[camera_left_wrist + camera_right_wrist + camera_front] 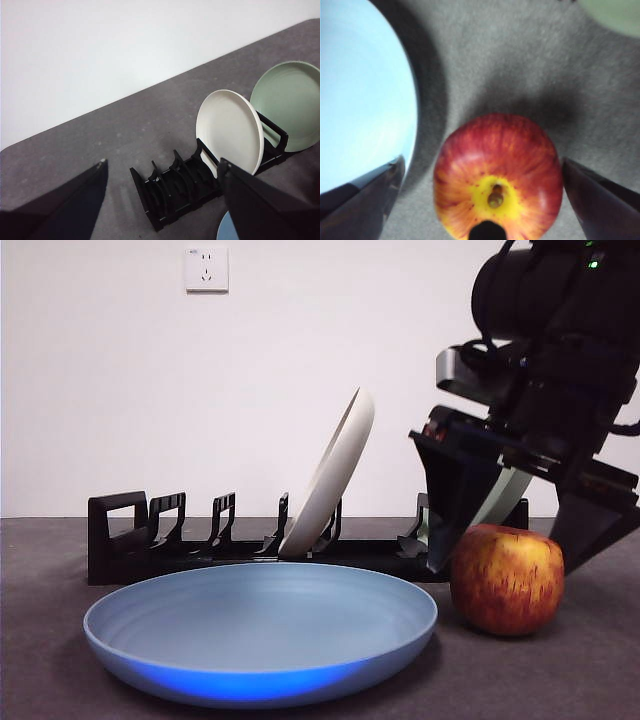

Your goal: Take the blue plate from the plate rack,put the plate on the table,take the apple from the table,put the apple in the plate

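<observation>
Two black jaws of your right gripper (pixel 481 172) stand spread wide, one on each side of the apple (pixel 498 176), and neither touches its skin. The apple sits on the table (pixel 520 65) directly beneath that gripper, stem dimple up, red streaks running out from a yellow patch around the stem. In the front view the right gripper (pixel 505 530) hangs low over the apple (pixel 506 578), its jaw tips reaching down to about the level of the fruit's middle on either flank.

Just beside one of those jaws lies the blue plate (pixel 262 640), flat on the table (pixel 590 660) with its hollow facing up; there's a narrow strip of bare surface between its rim and the apple, so they're near but apart. In the right wrist view the blue plate (pixel 362 95) fills the side next to that jaw.

Beyond both stands the plate rack (pixel 160 540), long and black, with a cream-white plate (pixel 330 475) leaning tilted in its prongs. A sage-green plate (pixel 290 102) stands at the rack's far end, partly hidden behind your right arm in the front view.

Your left gripper (pixel 162 167) waits high above the plate rack (pixel 172 187), jaws set wide and holding nothing, looking down on the cream-white plate (pixel 230 130).
</observation>
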Controlling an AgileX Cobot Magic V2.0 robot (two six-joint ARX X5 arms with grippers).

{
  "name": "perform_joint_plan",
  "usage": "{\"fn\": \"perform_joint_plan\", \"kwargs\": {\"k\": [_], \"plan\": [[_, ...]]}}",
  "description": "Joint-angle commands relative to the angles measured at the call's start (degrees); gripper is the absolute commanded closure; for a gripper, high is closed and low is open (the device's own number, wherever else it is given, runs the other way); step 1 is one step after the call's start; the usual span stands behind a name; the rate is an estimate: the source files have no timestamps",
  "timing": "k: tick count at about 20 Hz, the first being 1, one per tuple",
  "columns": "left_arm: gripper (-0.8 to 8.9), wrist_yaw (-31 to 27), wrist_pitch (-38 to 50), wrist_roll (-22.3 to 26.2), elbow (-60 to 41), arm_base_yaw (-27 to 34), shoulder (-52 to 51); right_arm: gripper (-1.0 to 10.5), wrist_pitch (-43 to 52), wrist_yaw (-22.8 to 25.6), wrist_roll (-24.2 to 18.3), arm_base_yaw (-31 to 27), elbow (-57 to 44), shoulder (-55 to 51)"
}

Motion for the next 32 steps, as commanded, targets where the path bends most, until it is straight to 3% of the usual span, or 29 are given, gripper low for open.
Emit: {"fn": "perform_joint_plan", "kwargs": {"k": [1, 4, 11, 17, 21, 23, 32], "plan": [[4.45, -0.4, -0.2, -0.4, -0.4, 0.2, -0.3, 4.3, -0.2, 0.4, 1.2, 0.1, 0.1, 1.0], [4.46, -0.5, -1.0, -0.4, -0.4, 0.2, -0.3, 9.8, -0.2, 0.3, 1.2, 0.1, 0.1, 1.0], [4.46, -0.5, -2.3, -0.4, -0.4, 0.2, -0.3, 9.5, -2.7, -0.3, 5.3, 1.5, 4.9, -4.0], [4.46, -1.0, -2.8, -0.2, -0.4, 0.2, -0.3, 9.6, 1.5, -0.3, 5.7, 11.6, 14.0, -4.9], [4.46, -6.6, -5.5, -0.2, -0.4, 0.4, -0.4, 9.6, 4.7, 0.0, 6.8, 18.1, 15.6, -0.7], [4.46, -6.5, -6.5, -0.2, -0.4, 0.7, -0.4, 9.6, 4.9, 0.2, 6.8, 19.8, 15.6, 2.3], [4.46, -6.4, -7.3, -0.4, -0.4, 1.2, -0.4, 9.5, 1.2, 3.1, 6.5, 20.8, 15.6, 14.6]]}}
